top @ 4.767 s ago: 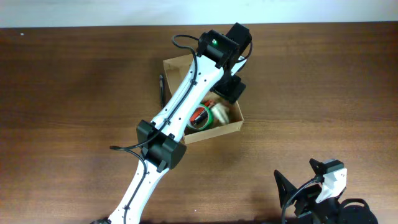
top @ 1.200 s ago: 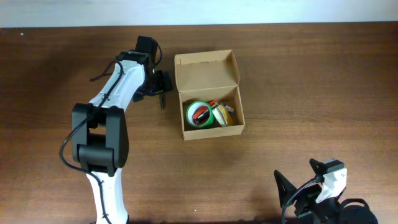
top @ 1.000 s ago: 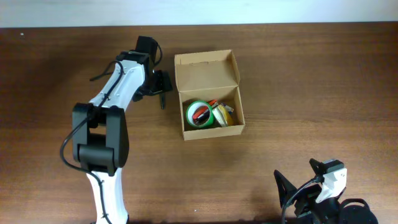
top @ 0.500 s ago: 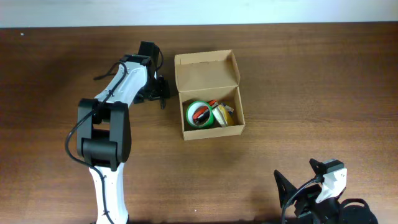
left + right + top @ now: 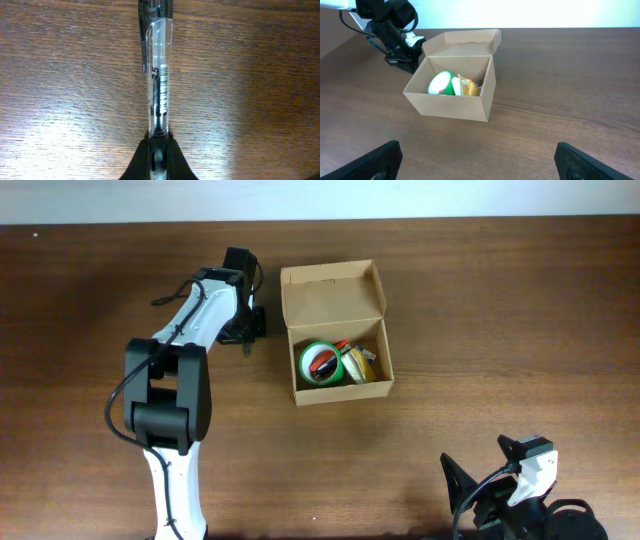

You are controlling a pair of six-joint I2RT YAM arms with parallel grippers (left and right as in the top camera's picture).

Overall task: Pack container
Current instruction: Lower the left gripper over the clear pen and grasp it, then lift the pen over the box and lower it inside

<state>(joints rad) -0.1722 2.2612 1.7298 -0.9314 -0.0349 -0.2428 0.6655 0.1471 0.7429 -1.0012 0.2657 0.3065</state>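
Observation:
The container [image 5: 334, 293], a tan cardboard box with its flap lid folded back, stands at the table's middle and shows in the right wrist view [image 5: 451, 105] too. My left gripper [image 5: 247, 331] is just left of it, low over the table, shut on a clear-barrelled pen [image 5: 159, 75]. The pen runs straight out from between the fingertips [image 5: 172, 160] over the wood. My right gripper [image 5: 480, 161] is open near the front right edge, with nothing between its fingers [image 5: 375, 161].
Inside the box lie a green tape roll [image 5: 320, 362] and a yellow item [image 5: 358, 366]. The left arm [image 5: 165, 390] stretches from the front edge up the table's left side. Bare brown wood [image 5: 520, 320] lies right of the box.
The left gripper, open around the pen beside the box a second ago, has shut on it. Before that, this arm was over the box. The right arm has not moved.

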